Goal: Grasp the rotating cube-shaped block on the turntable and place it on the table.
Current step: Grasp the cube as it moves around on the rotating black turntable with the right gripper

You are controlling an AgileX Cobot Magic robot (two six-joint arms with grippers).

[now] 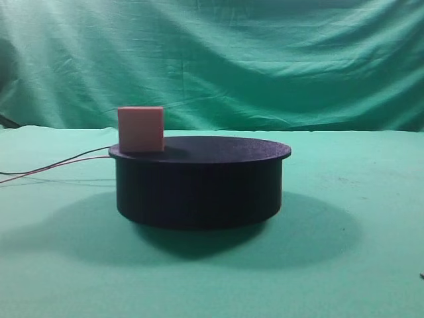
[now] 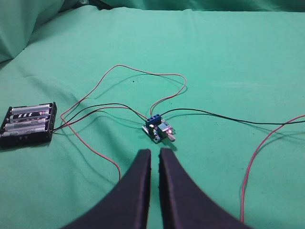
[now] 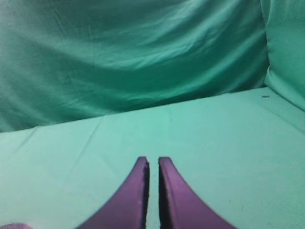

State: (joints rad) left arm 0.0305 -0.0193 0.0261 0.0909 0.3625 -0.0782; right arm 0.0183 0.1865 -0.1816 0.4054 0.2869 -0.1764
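A wrinkled green backdrop cloth [image 1: 265,59] is hanging across the far side of the scene, and the bench [image 1: 358,265], covered in smooth green cloth, is spreading out wide beneath everything. The turntable [image 1: 199,182] is sitting near the middle of the bench in the exterior view, casting a broad shadow around its base. Thin red and black wires [image 1: 59,164] are running away from its left side across the cloth.

The cube-shaped block [image 1: 140,129] is resting on the turntable's flat top at its left edge, sitting squarely on one face, with nothing touching it.

Neither arm is showing in the exterior view. In the left wrist view, the left gripper [image 2: 154,153] is hanging over the bench with its dark fingers [image 2: 138,176] drawn almost together, only a thin gap showing between them, and nothing is held. Beyond its tips, a black battery holder [image 2: 28,125] is lying at the left, and a small blue circuit board [image 2: 158,129] is lying just past the tips, with looping wires joining the two.

In the right wrist view, the right gripper [image 3: 153,161] is pointing toward the backdrop, its fingers [image 3: 131,195] likewise nearly closed and gripping nothing.
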